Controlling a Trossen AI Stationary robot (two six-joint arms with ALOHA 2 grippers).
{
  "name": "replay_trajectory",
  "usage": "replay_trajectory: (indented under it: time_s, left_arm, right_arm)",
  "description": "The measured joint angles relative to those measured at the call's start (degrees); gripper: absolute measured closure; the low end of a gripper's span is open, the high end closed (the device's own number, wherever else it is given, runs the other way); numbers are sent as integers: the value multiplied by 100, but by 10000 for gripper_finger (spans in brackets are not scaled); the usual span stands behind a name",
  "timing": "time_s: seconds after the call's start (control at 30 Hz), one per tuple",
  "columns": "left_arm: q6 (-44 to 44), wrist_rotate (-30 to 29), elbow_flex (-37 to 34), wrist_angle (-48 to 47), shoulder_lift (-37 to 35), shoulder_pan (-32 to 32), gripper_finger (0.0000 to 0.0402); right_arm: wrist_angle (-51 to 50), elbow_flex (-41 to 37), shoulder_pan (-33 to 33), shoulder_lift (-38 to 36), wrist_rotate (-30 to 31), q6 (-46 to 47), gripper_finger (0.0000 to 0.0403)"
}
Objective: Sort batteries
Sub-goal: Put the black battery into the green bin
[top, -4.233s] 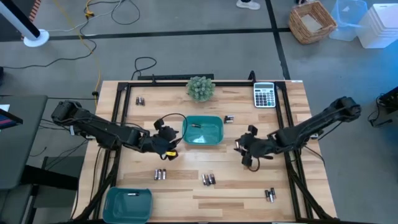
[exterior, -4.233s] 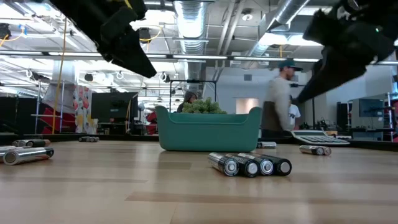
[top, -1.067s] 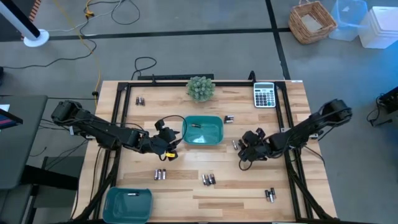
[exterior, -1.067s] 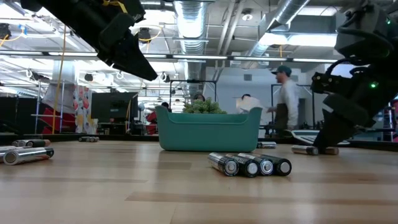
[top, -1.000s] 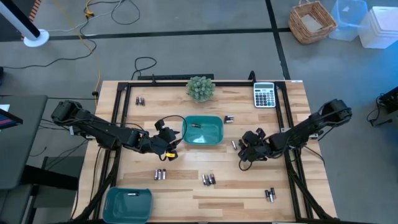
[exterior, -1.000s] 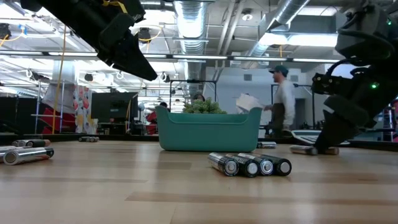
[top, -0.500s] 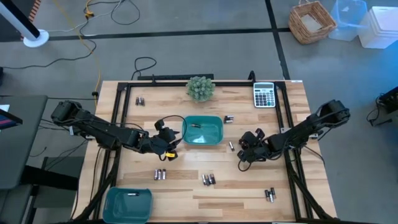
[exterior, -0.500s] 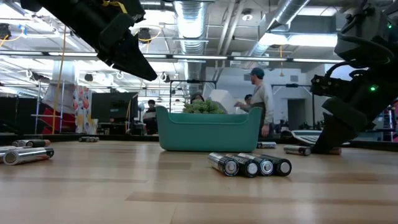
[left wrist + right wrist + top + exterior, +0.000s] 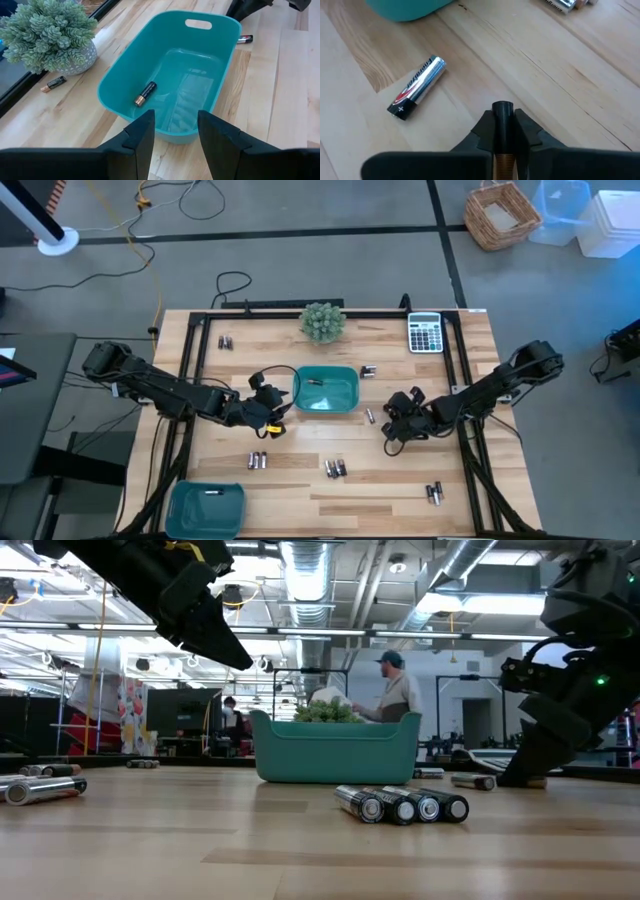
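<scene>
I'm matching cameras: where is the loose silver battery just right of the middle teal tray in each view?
High view: battery between teal tray and right claw.
Low view: battery right of the tray.
Left wrist view: battery past the tray's far end.
Right wrist view: battery ahead of the claw.
Shared landmark: the teal tray.

2 teal trays [image 9: 326, 405], 1 plant [image 9: 322, 321], 1 calculator [image 9: 425, 333].

teal tray [image 9: 117, 75]; black-and-copper battery [image 9: 145, 93] inside; silver-and-black battery [image 9: 417, 87]; pale wood table [image 9: 560, 80]; green plant [image 9: 47, 27]
</scene>
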Motion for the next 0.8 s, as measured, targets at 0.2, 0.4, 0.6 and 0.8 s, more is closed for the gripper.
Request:
replay_trajectory:
  time_s: [0.2,0.4,0.6,0.8]
  left_arm:
    - [2,0,0,-1,0,1,258]
    - [2,0,0,-2,0,2,258]
    - [2,0,0,-2,0,0,258]
    - [2,0,0,-2,0,0,258]
  right_arm:
    - [-70,-15,33,-198,78,-86,362]
    - [-16,-15,29,-290,208,-296,362]
    - [191,0,29,-294,258,-619,362]
    - [212,123,29,-304,276,-1027,362]
